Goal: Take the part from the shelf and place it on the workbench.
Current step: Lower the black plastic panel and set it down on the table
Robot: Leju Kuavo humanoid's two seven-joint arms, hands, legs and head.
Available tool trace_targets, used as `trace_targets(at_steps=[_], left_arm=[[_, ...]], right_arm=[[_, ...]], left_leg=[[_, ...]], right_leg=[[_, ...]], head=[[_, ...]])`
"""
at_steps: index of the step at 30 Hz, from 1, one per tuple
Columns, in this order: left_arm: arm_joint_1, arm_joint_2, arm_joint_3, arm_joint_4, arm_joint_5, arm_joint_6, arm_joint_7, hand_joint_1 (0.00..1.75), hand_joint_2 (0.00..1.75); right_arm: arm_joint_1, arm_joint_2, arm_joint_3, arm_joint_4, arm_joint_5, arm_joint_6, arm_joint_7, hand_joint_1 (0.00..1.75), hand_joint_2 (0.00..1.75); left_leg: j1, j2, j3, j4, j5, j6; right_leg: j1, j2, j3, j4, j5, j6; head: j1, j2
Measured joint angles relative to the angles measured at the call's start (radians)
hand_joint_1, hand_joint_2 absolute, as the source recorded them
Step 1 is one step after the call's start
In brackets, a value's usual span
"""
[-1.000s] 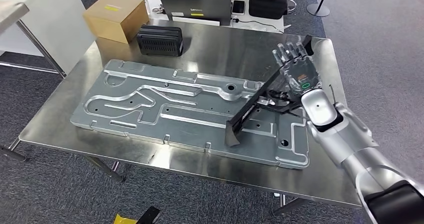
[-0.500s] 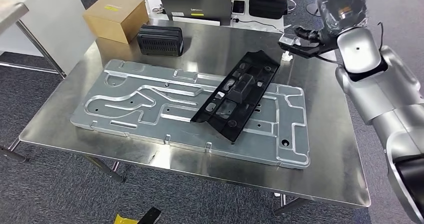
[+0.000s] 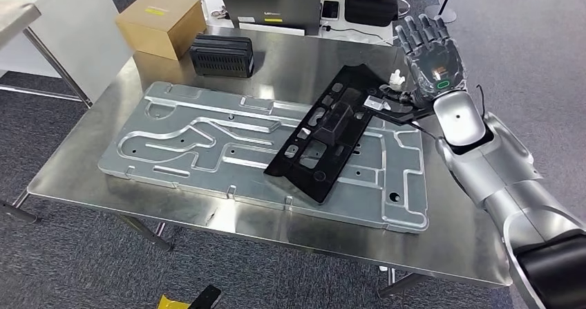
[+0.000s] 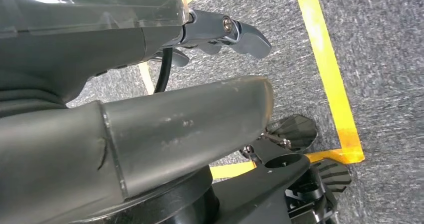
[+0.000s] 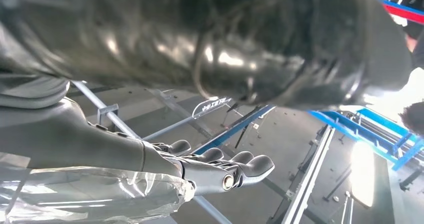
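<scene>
Lying flat on the workbench's metal plate (image 3: 207, 143), black part (image 3: 325, 133); right hand (image 3: 428, 57) at 2 o'clock, released, fingers spread; left hand (image 4: 225, 31) state unclear.

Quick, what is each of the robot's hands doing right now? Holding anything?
Right hand: open, fingers spread, holding nothing, above the far end of the black part.
Left hand: cannot be told.

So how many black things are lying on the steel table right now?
2: the long black part lying across the big metal plate, and a black ribbed box at the table's far edge, beside the cardboard box.
</scene>
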Motion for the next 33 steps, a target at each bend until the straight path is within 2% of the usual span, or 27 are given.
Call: trace_targets(at_steps=[14,18,20,22,24,25,26,27,29,30,31,33], left_arm=[[-0.002,0.0,0.006,0.0,-0.01,-0.005,-0.014,0.0,0.0],[-0.002,0.0,0.007,0.0,-0.011,-0.005,-0.014,0.0,0.0],[-0.003,-0.001,0.007,0.0,-0.011,-0.005,-0.014,0.0,0.0],[-0.005,-0.002,0.007,0.0,-0.011,-0.005,-0.014,0.0,0.0],[-0.006,-0.002,0.007,0.0,-0.011,-0.005,-0.014,0.0,0.0],[-0.006,-0.002,0.007,0.0,-0.011,-0.005,-0.014,0.0,0.0],[-0.005,-0.002,0.008,0.0,-0.011,-0.005,-0.014,0.0,0.0],[-0.005,-0.002,0.008,0.0,-0.011,-0.006,-0.014,0.0,0.0],[-0.004,-0.003,0.008,0.0,-0.012,-0.006,-0.014,0.0,0.0],[-0.005,-0.003,0.009,0.0,-0.012,-0.006,-0.014,0.0,0.0],[-0.006,-0.003,0.01,0.0,-0.012,-0.006,-0.014,0.0,0.0],[-0.008,-0.003,0.013,0.0,-0.011,-0.006,-0.014,0.0,0.0]], right_arm=[[0.057,0.0,-0.003,-0.064,0.004,-0.006,0.019,0.0,0.0],[0.059,0.0,-0.003,-0.064,0.004,-0.005,0.019,0.0,0.0],[0.059,-0.001,-0.004,-0.065,0.004,-0.005,0.019,0.0,0.0],[0.057,-0.003,-0.004,-0.067,0.004,-0.004,0.02,0.0,0.0],[0.06,-0.004,-0.004,-0.067,0.004,-0.003,0.02,0.0,0.0],[0.064,-0.005,-0.004,-0.067,0.004,-0.003,0.02,0.0,0.0],[0.068,-0.006,-0.004,-0.067,0.004,-0.003,0.02,0.0,0.0],[0.069,-0.006,-0.004,-0.067,0.004,-0.003,0.02,0.0,0.0],[0.069,-0.006,-0.004,-0.067,0.004,-0.003,0.02,0.0,0.0],[0.068,-0.007,-0.004,-0.067,0.004,-0.003,0.02,0.0,0.0],[0.068,-0.007,-0.004,-0.067,0.004,-0.003,0.02,0.0,0.0],[0.067,-0.008,-0.004,-0.068,0.004,-0.003,0.019,0.0,0.0]], left_leg=[[-0.004,0.0,-0.001,0.003,-0.001,0.002],[-0.007,0.0,-0.002,0.003,0.0,0.008],[-0.002,0.001,0.003,-0.007,0.007,0.016],[0.003,0.003,0.008,-0.016,0.013,0.024],[0.003,0.003,0.008,-0.016,0.012,0.026],[0.003,0.003,0.009,-0.016,0.011,0.026],[0.004,0.003,0.01,-0.015,0.009,0.024],[0.004,0.002,0.013,-0.013,0.005,0.022],[0.006,0.001,0.02,-0.007,-0.006,0.016],[0.007,0.001,0.021,-0.003,-0.012,0.012],[0.007,0.001,0.022,0.0,-0.016,0.007],[0.007,0.0,0.019,0.004,-0.019,-0.003]], right_leg=[[-0.005,0.0,0.0,-0.001,0.001,0.003],[-0.008,0.0,0.0,-0.002,0.003,0.01],[-0.007,0.0,-0.004,0.005,-0.004,0.017],[-0.008,0.0,-0.036,0.073,-0.046,0.024],[-0.015,-0.001,-0.103,0.211,-0.106,0.03],[-0.018,-0.001,-0.134,0.269,-0.121,0.033],[-0.022,-0.001,-0.151,0.295,-0.116,0.035],[-0.025,-0.001,-0.148,0.28,-0.091,0.037],[-0.029,-0.003,-0.09,0.153,-0.015,0.037],[-0.026,-0.003,-0.057,0.092,0.008,0.035],[-0.023,-0.002,-0.034,0.048,0.018,0.032],[-0.017,0.0,-0.022,0.026,0.01,0.023]], head=[[0.0,0.0],[0.0,0.0],[0.0,0.0],[0.001,0.0],[0.001,0.0],[0.001,0.0],[0.001,0.0],[0.001,0.0],[0.001,0.0],[0.001,0.0],[0.001,0.0],[0.0,0.0]])
